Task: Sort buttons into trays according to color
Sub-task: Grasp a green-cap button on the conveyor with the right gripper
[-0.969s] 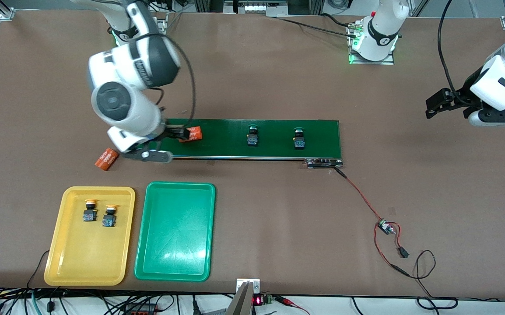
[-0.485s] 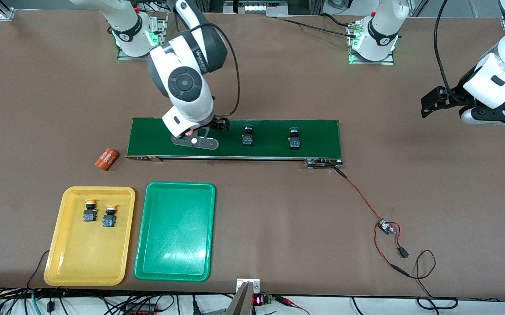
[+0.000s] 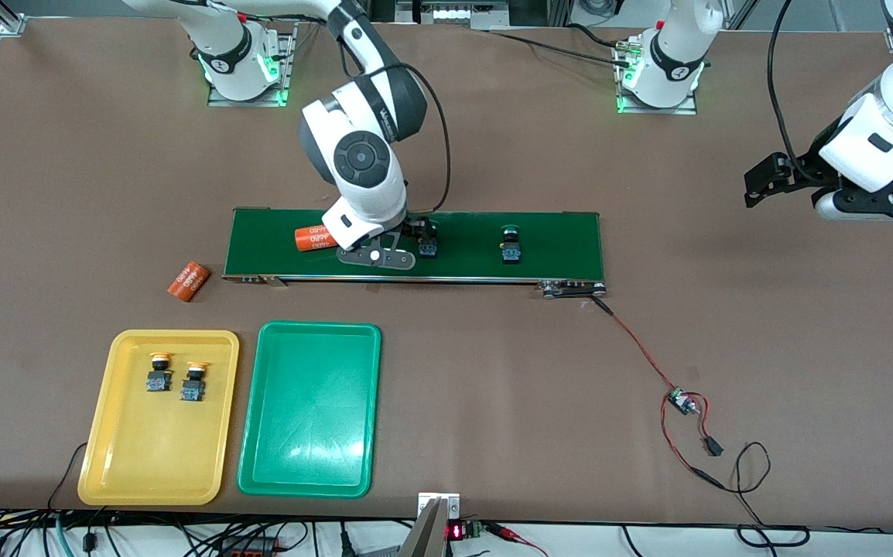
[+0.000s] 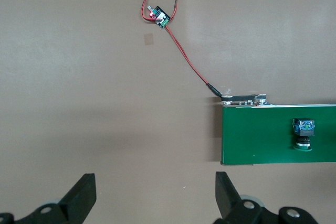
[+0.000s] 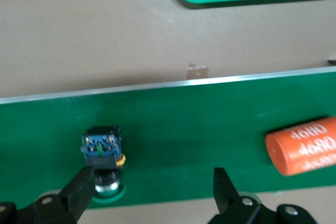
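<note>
Nearest the front camera, the shallow yellow plastic tray (image 3: 121, 464) held both orange-capped push-buttons (image 3: 159, 371) side by side, as it had a second earlier, and the glossy green plastic tray (image 3: 309, 456) beside it had nothing in it. So I judged the yellow half sorted and the green half not begun.

Farther off, my right hand (image 3: 415, 236) had swung along the long dark-green matte conveyor belt (image 3: 555, 247) from the right arm's end, leaving one orange 4680-printed cylinder (image 3: 315, 237) on the belt; a second such cylinder (image 3: 188, 280) lay on the brown surface (image 3: 493, 387). The right hand's fingers (image 5: 79, 190) were spread apart, one touching or just beside the nearer green-capped button (image 5: 103, 156), a boxy black-and-blue body with a round cap. The other green-capped button (image 3: 510, 245) had drifted along the belt toward it.

My left hand (image 4: 155, 195) waited, spread wide, over bare surface at the left arm's end.
</note>
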Action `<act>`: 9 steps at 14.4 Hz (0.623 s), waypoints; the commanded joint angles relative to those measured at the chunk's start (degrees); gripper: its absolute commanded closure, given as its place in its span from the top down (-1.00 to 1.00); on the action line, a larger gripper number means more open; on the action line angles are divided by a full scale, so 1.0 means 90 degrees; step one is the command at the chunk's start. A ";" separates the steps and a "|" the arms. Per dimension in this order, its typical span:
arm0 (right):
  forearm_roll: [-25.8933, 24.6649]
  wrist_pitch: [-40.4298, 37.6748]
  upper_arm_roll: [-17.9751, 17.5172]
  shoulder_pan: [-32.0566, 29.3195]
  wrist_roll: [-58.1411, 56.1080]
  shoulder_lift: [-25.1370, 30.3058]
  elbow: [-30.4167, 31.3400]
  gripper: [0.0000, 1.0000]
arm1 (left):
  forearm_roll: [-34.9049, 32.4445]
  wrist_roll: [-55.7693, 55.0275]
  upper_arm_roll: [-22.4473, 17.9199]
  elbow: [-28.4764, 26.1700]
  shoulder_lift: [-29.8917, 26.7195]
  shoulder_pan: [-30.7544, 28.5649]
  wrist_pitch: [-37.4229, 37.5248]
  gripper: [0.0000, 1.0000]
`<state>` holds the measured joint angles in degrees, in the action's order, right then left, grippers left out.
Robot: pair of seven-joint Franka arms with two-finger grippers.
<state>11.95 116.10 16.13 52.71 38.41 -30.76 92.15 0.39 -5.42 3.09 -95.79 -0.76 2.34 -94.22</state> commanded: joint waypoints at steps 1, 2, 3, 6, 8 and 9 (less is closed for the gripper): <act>0.0097 0.0127 0.0015 0.0187 -0.0030 -0.0302 -0.0190 1.00 | -0.0092 0.0055 -0.0001 0.0116 -0.0003 0.0003 0.0127 1.00; 0.0107 0.0147 0.0015 0.0197 -0.0040 -0.0351 -0.0200 1.00 | -0.0092 0.0065 -0.0001 0.0116 -0.0003 0.0003 0.0137 1.00; 0.0185 0.0215 0.0015 0.0217 -0.0040 -0.0410 -0.0200 1.00 | -0.0092 0.0065 -0.0001 0.0116 -0.0003 0.0003 0.0137 1.00; 0.0254 0.0293 0.0015 0.0227 -0.0176 -0.0498 -0.0200 1.00 | -0.0092 0.0065 -0.0001 0.0116 -0.0003 0.0003 0.0137 1.00; 0.0254 0.0332 0.0015 0.0227 -0.0264 -0.0615 -0.0191 1.00 | -0.0092 0.0065 -0.0001 0.0116 -0.0003 0.0003 0.0137 1.00; 0.0263 0.0439 0.0015 0.0237 -0.0255 -0.0683 -0.0191 1.00 | -0.0092 0.0065 -0.0001 0.0116 -0.0003 0.0003 0.0137 1.00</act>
<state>13.15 118.85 16.02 54.69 37.40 -35.25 91.48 0.39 -5.42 3.08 -95.79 -0.76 2.34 -94.22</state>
